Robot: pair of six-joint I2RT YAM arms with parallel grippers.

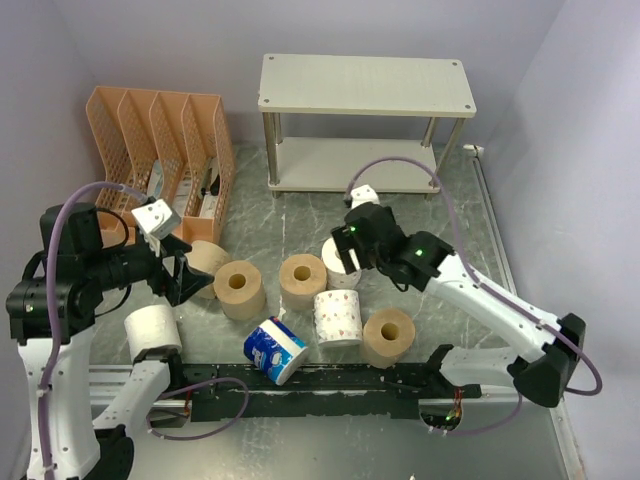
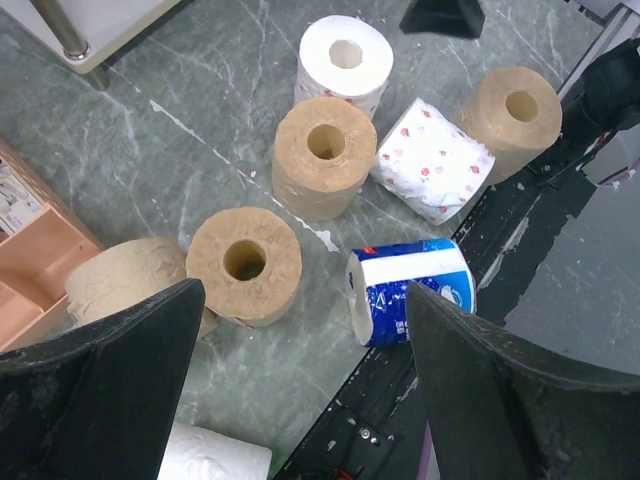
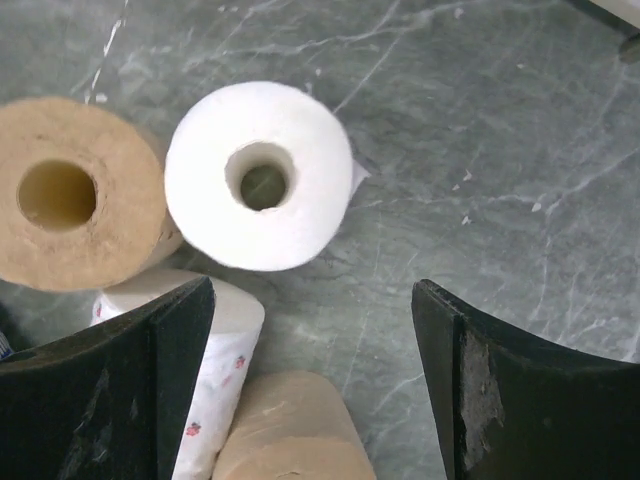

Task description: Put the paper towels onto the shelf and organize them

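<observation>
Off-white two-tier metal-legged shelf (image 1: 365,85) bare. All eight paper towel rolls (image 1: 240,288) on grey marbled table (image 1: 450,200) before it. Left gripper (image 2: 305,295), right gripper (image 3: 312,330) wide open, empty.

Top high — wrists close, downward, sharing white roll (image 3: 312,165)

Eight short, hollow-cored paper towel rolls (image 1: 302,278), four kinds.
Four tan-brown rolls (image 1: 240,290) (image 1: 211,254) (image 1: 302,278) (image 1: 388,337); one plain white roll (image 1: 153,330) (image 3: 260,120); two white rolls with pinkish print (image 1: 338,318); one roll in a blue-white wrapper (image 1: 274,350). One small two-tier shelf (image 1: 365,85) of off-white boards on four silver metal legs; one orange mesh file organizer (image 1: 160,130); two white-and-black robot arms (image 1: 55,390) (image 1: 490,300).
</observation>
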